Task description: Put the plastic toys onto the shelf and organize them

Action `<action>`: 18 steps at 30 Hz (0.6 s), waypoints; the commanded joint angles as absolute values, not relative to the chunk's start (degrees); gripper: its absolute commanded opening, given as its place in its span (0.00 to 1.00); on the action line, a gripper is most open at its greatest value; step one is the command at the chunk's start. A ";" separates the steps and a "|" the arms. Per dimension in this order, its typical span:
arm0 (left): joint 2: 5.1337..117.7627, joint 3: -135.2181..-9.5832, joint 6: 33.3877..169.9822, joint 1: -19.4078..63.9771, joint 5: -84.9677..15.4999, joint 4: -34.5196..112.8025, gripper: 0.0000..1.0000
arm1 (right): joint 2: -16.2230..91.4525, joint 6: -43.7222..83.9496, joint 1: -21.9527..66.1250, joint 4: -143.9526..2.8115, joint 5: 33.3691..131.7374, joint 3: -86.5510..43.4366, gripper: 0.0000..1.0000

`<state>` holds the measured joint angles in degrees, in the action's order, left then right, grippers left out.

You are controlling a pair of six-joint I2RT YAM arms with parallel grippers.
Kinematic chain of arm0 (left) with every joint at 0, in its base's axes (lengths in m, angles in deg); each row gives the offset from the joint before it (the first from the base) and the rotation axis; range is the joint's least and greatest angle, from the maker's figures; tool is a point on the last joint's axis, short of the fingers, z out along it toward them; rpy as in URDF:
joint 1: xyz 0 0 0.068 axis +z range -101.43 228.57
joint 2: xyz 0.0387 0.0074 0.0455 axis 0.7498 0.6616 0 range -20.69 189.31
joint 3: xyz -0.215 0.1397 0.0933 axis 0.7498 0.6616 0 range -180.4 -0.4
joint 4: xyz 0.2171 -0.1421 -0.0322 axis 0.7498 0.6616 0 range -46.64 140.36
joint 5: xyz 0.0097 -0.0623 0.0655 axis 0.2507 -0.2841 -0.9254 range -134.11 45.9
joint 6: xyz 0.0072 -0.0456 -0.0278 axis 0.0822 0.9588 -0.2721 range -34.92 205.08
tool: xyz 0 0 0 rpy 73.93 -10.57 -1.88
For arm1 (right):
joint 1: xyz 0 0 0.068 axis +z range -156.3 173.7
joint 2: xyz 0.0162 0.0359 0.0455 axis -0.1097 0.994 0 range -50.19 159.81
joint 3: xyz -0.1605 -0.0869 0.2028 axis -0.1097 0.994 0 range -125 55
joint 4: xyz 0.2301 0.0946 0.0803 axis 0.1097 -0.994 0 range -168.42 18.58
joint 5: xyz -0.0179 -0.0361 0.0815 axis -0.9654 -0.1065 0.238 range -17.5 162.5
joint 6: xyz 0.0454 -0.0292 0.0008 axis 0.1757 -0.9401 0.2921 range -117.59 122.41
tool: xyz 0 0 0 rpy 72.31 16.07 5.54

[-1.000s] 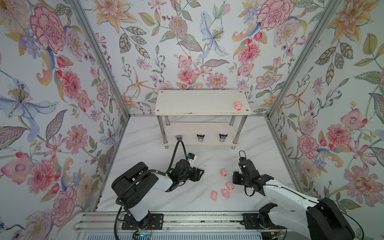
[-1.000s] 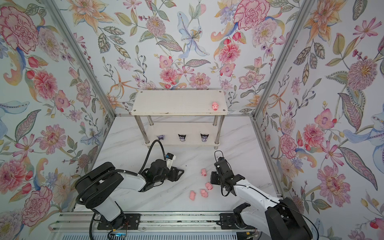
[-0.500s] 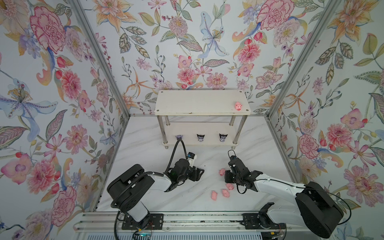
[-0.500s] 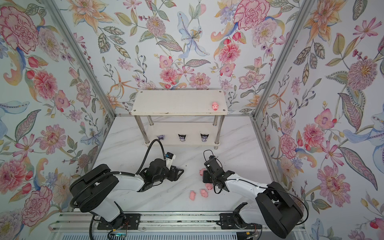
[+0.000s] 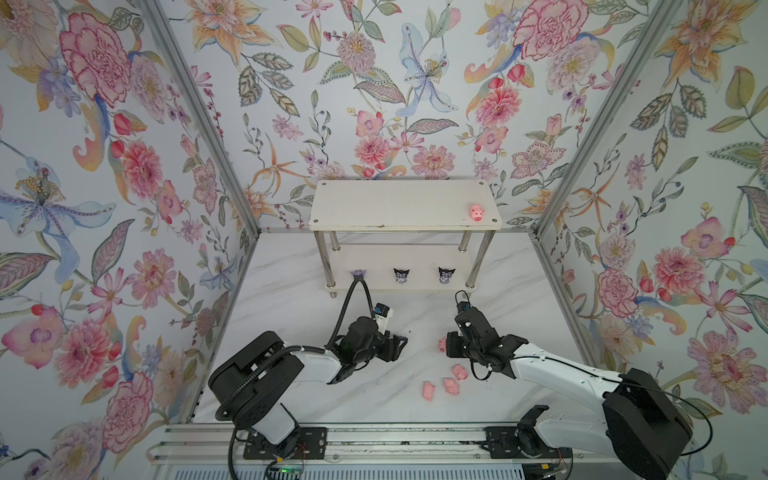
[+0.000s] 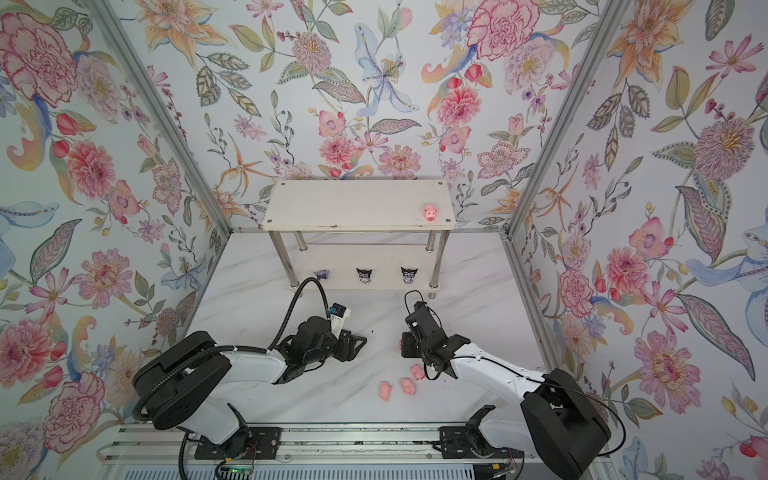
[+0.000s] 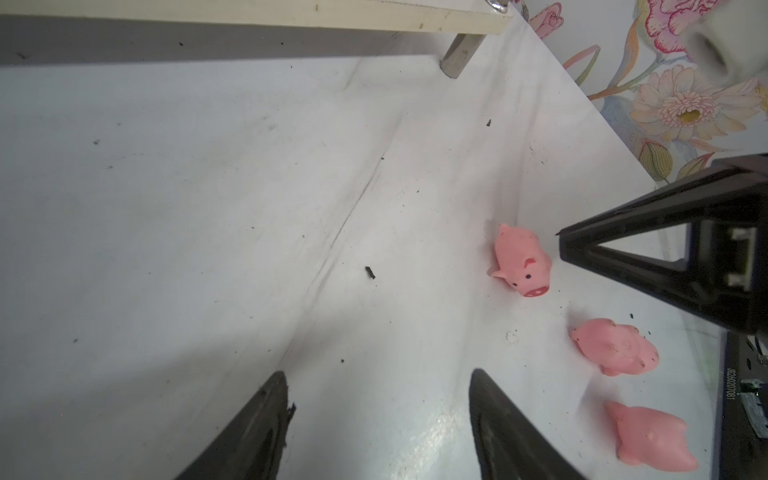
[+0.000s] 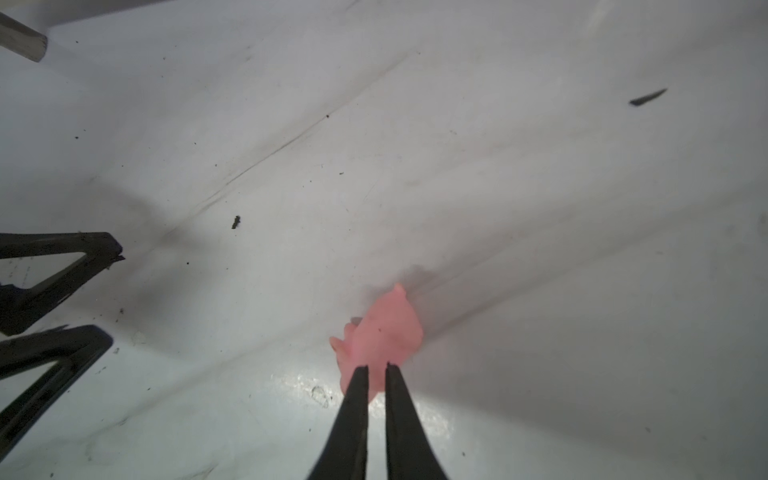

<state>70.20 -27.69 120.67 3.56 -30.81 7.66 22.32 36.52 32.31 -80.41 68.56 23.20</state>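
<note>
- While the right gripper (image 8: pixel 376 368), two thin black fingers, is pinched almost closed, its tips are at the head end of a small pink plastic pig (image 8: pixel 386 332). The pig stands on the white marble-look table (image 5: pixel 291 316), and no clasp around it shows.
- The left gripper (image 7: pixel 379 374), at this pig's nine o'clock, is spread wide with nothing between its fingers.
- At the table's twelve o'clock stands the two-tier white shelf on chrome legs (image 5: pixel 395 203).
- One pink pig (image 5: pixel 476 212) sits at the top board's three o'clock end. Three black-eared purple figurines (image 5: pixel 401 275) line the lower board.
- Three more pink pigs (image 5: pixel 451 386) lie at the right gripper's six o'clock.
- Risk: closed tips could shove or topple the pig, and so slight a pinch could slip mid-lift.
</note>
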 commanded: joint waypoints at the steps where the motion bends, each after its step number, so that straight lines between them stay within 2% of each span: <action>1: 70.97 -26.81 121.11 3.12 -30.66 6.51 0.70 | 24.73 36.44 32.07 -79.28 68.92 25.16 0.12; 9: 69.53 -26.47 119.97 3.14 -32.24 8.03 0.70 | 21.01 38.05 28.12 -80.43 69.02 31.57 0.11; 18: 70.96 -27.50 120.12 3.14 -31.02 7.10 0.70 | 14.86 37.31 27.35 -84.41 67.27 29.85 0.14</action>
<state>70.28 -27.05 120.43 3.54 -30.98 7.72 15.99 37.26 26.94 -81.60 68.53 30.81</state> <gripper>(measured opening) 0.696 0.131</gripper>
